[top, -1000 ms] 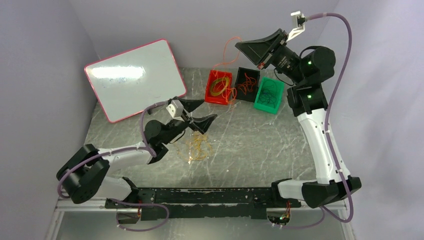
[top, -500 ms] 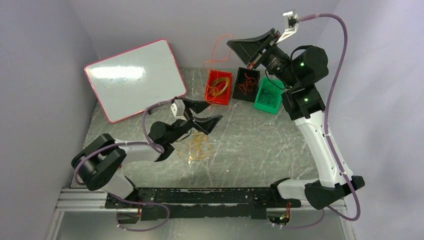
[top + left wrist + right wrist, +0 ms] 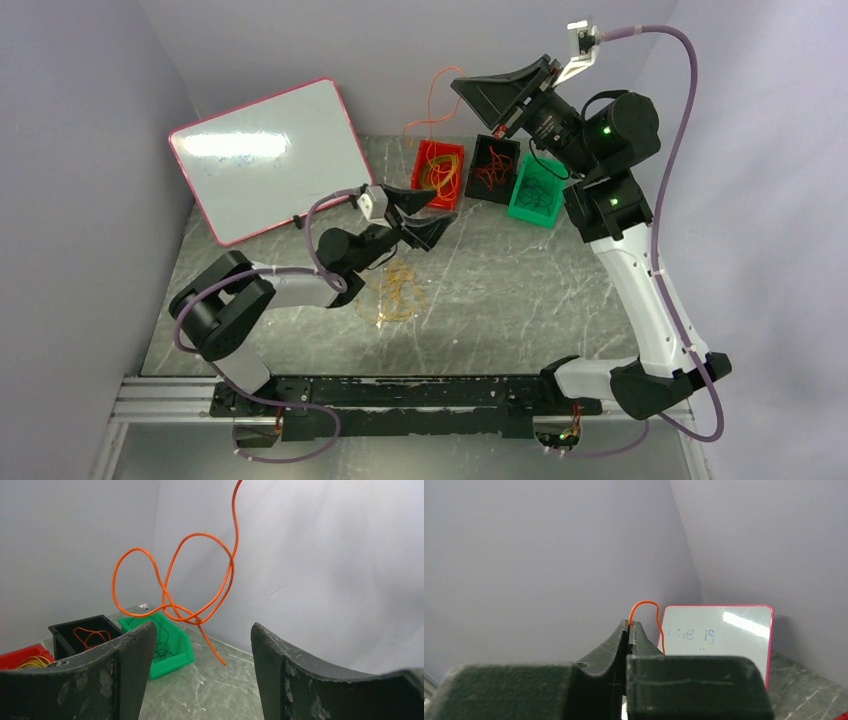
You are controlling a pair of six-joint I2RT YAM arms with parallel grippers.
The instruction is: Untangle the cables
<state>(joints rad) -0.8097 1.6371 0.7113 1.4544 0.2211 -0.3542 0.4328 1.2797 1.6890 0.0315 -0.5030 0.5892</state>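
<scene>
REMOTE DESK: At upper centre of the overhead frame, my right gripper [image 3: 458, 88] is pinched tight on the top end of a long thin orange cable [image 3: 433, 95]. The cable hangs in the air above the back of the grey marbled table [image 3: 520, 290], over a small red plastic bin [image 3: 424, 150].

In the left wrist view the cable curls into a loose pretzel of two loops that cross low down. A short tail points downward and touches nothing.

My left gripper [image 3: 440, 207] sits just below and left of it, at centre frame. Its jaws stand apart with nothing between them, and they face those loops.

A loose tangle of yellow and orange wire loops [image 3: 395, 293] lies on the table at lower centre, near the left arm and apart from the bins.

I judge the cable featherlight, springy and smooth-skinned. It should keep its curl, swing at a touch and slip from a lazy pinch. I would take the free tail just under the crossing and draw it back through gently, because a hard tug would likely tighten the knot.
</scene>
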